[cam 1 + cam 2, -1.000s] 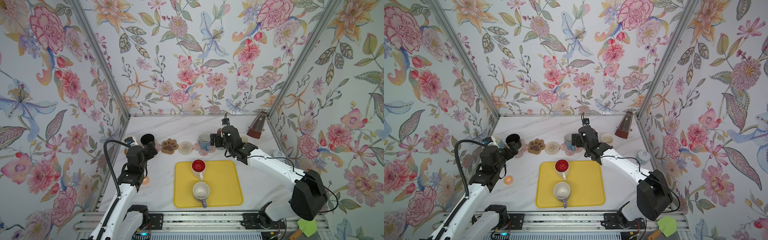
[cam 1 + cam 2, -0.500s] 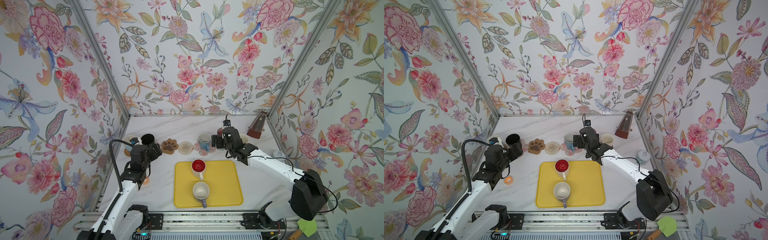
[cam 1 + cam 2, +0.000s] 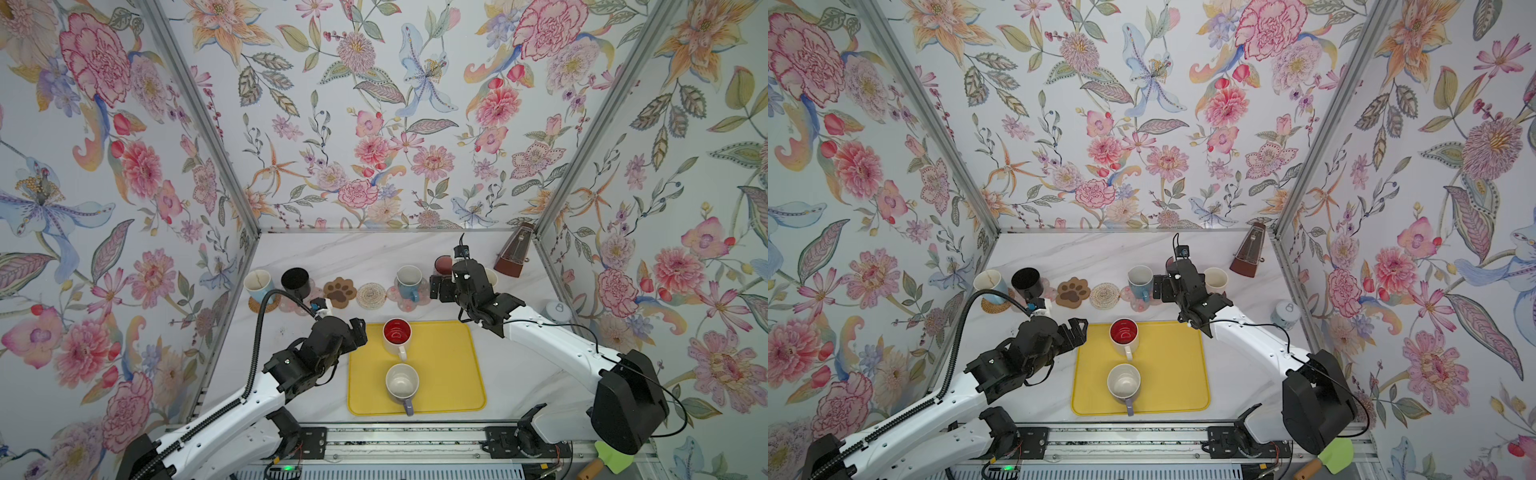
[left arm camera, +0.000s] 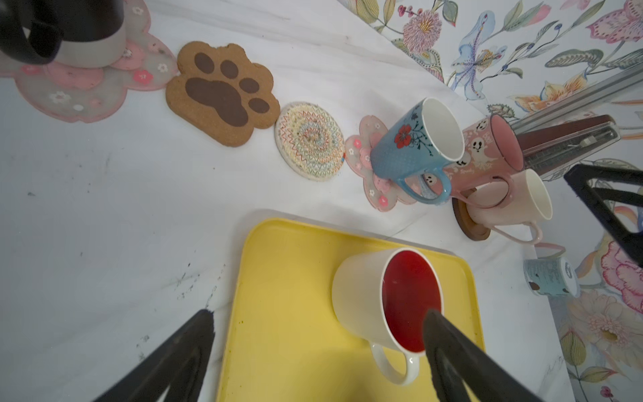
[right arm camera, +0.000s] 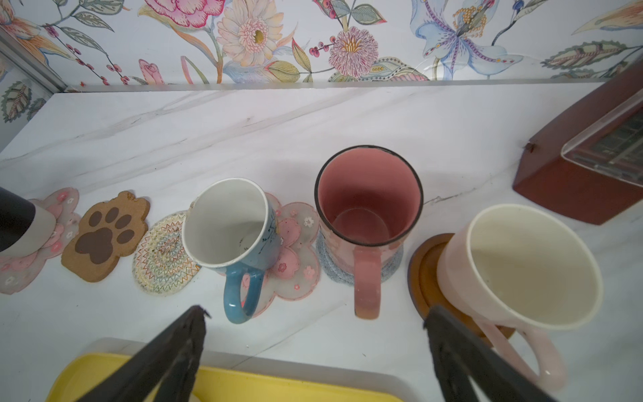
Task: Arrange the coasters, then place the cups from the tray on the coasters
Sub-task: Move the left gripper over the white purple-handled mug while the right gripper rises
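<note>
Just ahead of my left gripper (image 4: 316,323) stands the white mug with the red inside (image 4: 362,296), upright on the yellow tray (image 4: 278,278), handle pointing back toward the arm bases. The jaws are spread wide with nothing in them. One fingertip (image 4: 438,334) overlaps the mug's rim in the wrist view, but I can't call contact (both top views put the gripper at the tray's edge, short of the mug). Closer to the bases on the same tray is the white mug with a purple handle (image 3: 402,382), also upright.

My right gripper (image 5: 315,315) hangs wide open and empty just short of the tall pink mug (image 5: 368,209), which stands on the grey-blue woven coaster (image 5: 327,266). On that gripper's left, the blue floral mug (image 5: 229,226) sits on a pink flower coaster (image 5: 295,257). On its right, the pale mug with a pink handle (image 5: 522,264) sits on the dark brown disc (image 5: 422,271).

Beyond the left gripper's fingers two coasters lie bare, side by side: the cream woven round (image 4: 309,141) and the brown paw coaster (image 4: 222,94). Further left of them:
- The black mug (image 3: 295,280) is on the second flower coaster (image 4: 69,90).
- The light blue mug (image 3: 990,282) is on the tan woven coaster (image 3: 994,308), at the row's end.
</note>
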You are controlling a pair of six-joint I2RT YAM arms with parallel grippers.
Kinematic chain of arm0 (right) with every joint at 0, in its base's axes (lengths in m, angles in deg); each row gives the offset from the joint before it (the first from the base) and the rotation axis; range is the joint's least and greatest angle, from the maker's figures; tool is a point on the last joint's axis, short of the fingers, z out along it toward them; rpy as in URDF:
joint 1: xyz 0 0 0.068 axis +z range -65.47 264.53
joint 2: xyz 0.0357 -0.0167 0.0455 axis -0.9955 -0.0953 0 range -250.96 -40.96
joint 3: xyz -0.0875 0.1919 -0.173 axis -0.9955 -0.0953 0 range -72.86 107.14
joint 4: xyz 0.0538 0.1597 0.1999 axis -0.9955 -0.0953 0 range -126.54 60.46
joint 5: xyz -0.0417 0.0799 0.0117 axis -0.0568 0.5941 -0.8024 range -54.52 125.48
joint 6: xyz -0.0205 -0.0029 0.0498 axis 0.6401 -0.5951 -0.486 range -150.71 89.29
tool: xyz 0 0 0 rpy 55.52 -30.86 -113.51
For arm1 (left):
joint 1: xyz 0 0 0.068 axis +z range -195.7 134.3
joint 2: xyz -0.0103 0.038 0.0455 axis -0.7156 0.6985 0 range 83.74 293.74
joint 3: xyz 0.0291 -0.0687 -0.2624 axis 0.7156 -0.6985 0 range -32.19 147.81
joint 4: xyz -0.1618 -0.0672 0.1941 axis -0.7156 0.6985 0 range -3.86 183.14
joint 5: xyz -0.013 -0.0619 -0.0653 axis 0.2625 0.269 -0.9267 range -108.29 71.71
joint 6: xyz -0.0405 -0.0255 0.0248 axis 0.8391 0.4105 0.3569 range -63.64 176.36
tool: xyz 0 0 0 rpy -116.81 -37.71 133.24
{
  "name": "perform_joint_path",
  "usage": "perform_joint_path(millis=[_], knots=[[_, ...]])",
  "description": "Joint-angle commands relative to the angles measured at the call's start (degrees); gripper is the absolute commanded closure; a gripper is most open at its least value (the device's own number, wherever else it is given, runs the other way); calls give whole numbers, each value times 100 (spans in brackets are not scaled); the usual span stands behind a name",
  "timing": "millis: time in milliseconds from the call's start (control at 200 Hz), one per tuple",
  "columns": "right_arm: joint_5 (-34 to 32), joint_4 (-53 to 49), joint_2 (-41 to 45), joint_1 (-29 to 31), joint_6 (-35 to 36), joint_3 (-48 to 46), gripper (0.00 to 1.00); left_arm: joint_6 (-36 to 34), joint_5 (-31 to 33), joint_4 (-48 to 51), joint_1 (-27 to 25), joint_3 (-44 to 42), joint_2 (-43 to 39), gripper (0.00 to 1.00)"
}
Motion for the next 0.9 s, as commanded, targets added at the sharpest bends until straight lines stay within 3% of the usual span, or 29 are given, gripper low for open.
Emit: perform_joint_path(millis=[0,225,360,620,896], knots=[[104,-170,241,-51,-78,-153,1,935,809,873,-716,245,56,5],[186,-292,562,-91,-78,-415,1,2010,1416,1802,-2346,932,841,6],[246,-308,660,-108,-76,-513,1,2557,1387,2462,-2997,1438,1206,7],[410,-359,767,-113,-42,-669,1,3299,1160,3212,-3847,2350,2126,7],[599,-378,961,-167,63,-846,1,3882,905,2788,-4484,2546,3032,10]])
